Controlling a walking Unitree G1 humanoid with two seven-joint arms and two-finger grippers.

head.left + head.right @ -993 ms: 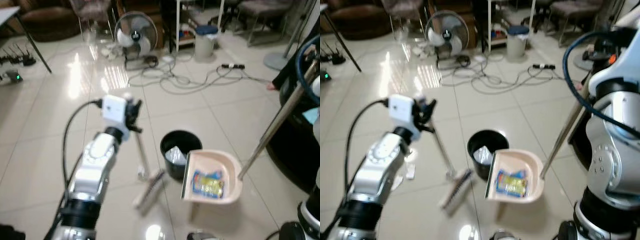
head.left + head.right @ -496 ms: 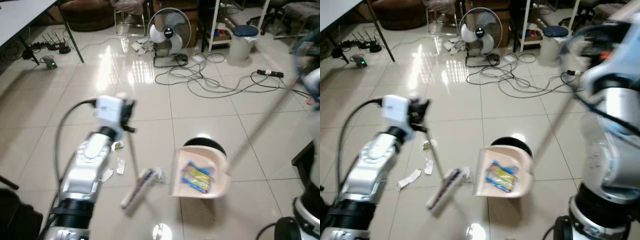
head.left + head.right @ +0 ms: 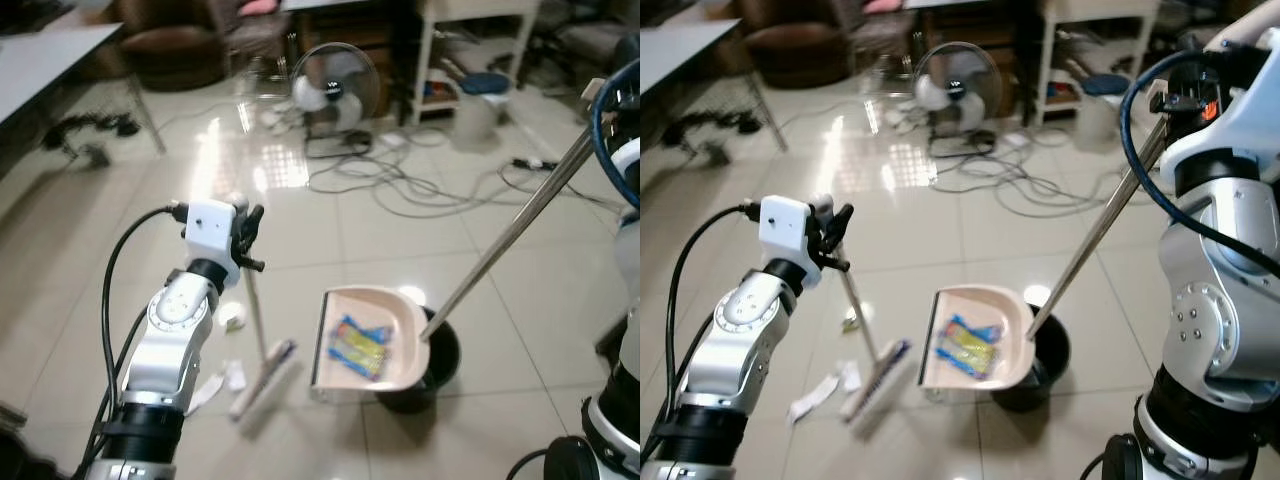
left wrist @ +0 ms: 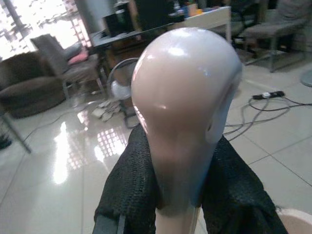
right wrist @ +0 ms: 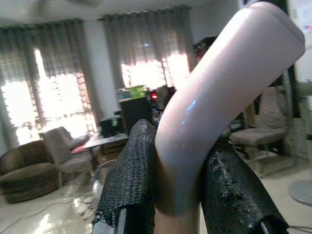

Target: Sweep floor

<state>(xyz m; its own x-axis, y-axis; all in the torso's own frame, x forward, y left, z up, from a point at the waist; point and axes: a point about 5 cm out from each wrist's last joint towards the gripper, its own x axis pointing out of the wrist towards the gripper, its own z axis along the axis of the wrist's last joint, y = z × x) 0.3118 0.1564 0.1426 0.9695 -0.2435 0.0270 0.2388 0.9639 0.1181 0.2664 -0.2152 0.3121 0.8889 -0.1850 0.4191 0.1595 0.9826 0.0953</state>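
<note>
My left gripper (image 3: 243, 232) is shut on the top of the broom handle, whose cream knob (image 4: 183, 97) sits between the black fingers (image 4: 127, 190). The broom head (image 3: 263, 377) rests tilted on the tiles. My right gripper (image 5: 178, 165) is shut on the cream grip (image 5: 224, 92) of the dustpan's long silver pole (image 3: 510, 232). The cream dustpan (image 3: 385, 312) hangs tilted above the floor, a blue and yellow wrapper (image 3: 358, 347) lying in it. Its right edge overlaps a black bin (image 3: 432, 362). White paper scraps (image 3: 228, 378) lie left of the broom head.
A standing fan (image 3: 335, 82), tangled cables (image 3: 420, 182), a power strip (image 3: 527, 163) and a white bin with a blue lid (image 3: 482, 98) lie farther off. A table (image 3: 45, 62) stands at the left, with chairs behind it. Bare tiles stretch between me and the fan.
The whole view has swung as I moved. The dustpan with the wrapper has crossed from the bin's right side to its left. Both grippers have kept their hold.
</note>
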